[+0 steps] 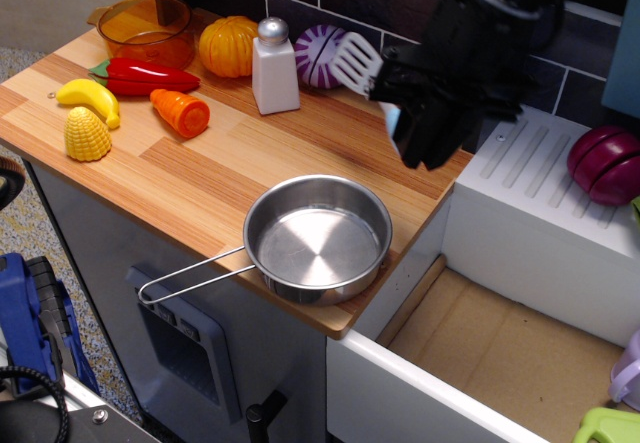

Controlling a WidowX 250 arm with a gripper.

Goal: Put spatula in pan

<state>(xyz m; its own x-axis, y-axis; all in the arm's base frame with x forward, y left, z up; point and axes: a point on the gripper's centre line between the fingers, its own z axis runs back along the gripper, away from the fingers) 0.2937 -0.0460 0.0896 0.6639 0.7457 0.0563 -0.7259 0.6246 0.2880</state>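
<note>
The tool point(405, 128) is clamped on the spatula's point(357, 61) blue handle, above the desk point(200, 178); it looks light, stiff plastic, easily slipping before reaching the pan point(318, 238).

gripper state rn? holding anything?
Gripper: closed on the spatula, lifted off the counter, slotted head sticking out to the side. Pan empty.

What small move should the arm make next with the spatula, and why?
Probably carry it toward the camera and a little left until it hangs over the pan. The gripper holds the spatula lifted off the counter, its slotted head near the purple onion, and the pan is empty.
</note>
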